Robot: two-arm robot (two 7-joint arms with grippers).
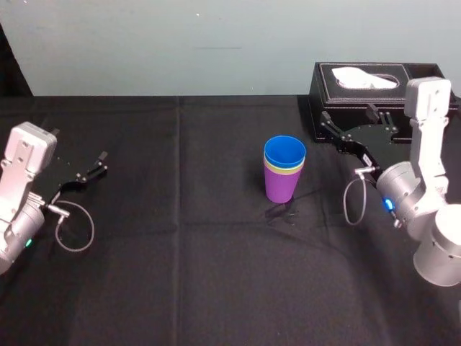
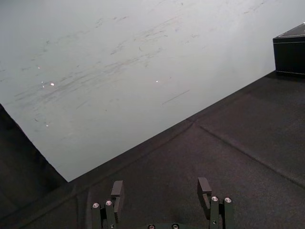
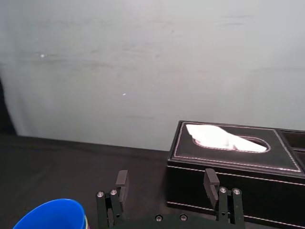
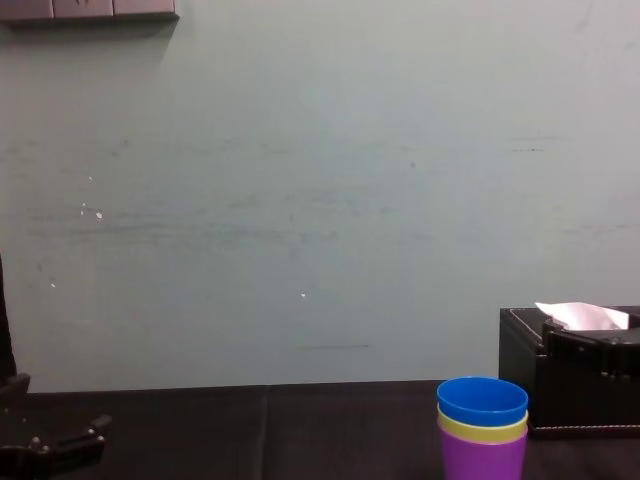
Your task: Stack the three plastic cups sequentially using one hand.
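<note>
1. You have the three plastic cups nested in one upright stack just right of centre in the head view, standing on the black tablecloth [image 1: 180, 252].
2. The purple cup [image 1: 279, 186] is the outer one at the bottom. The yellow-green cup [image 1: 283, 170] sits inside it with only a narrow band of rim showing, and the blue cup [image 1: 284, 153] sits innermost on top, mouth open upward.
3. In the chest view the stack is at the lower right of the frame, and the order reads the same: blue, then yellow-green, then purple.
4. Nothing touches the stack.
5. Your right gripper [image 1: 348, 112] is at the right of the head view, apart from the cups and in front of the black tissue box [image 1: 324, 101]. Its jaws are spread wide and hold nothing.
6. In the right wrist view the two fingers [image 3: 122, 179] stand apart at the lower edge, the blue rim is at the lower left corner, and the tissue box with its white tissue [image 3: 221, 138] is on the right.
7. Your left gripper [image 1: 103, 163] is at the far left of the head view, well apart from the cups, over bare cloth. Its jaws are also parted and empty.
8. A pale wall [image 1: 216, 43] runs behind the table.
</note>
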